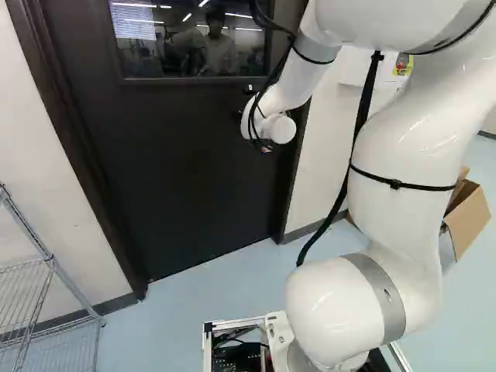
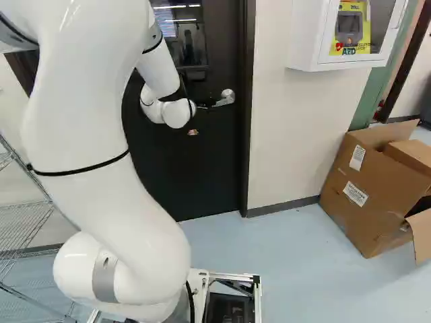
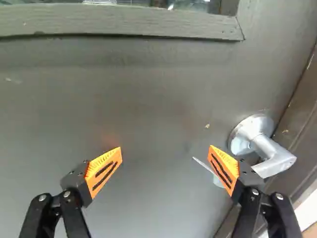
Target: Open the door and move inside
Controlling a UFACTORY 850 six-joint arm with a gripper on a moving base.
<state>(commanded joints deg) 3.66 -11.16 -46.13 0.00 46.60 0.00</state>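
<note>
Plainly, white printed labels point(image 2: 355, 194) mark the brown cardboard box point(image 2: 384, 185); black, orange-padded fingers point(image 3: 104, 171) stand spread, silver metal lever point(image 3: 270, 156) outside them at two o'clock.

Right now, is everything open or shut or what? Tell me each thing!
Gripper: open, gripping nothing
Door: shut
Door handle: not gripped, outside the fingers
Cardboard box: open, flaps sticking out
Wall cabinet: looks shut
</note>
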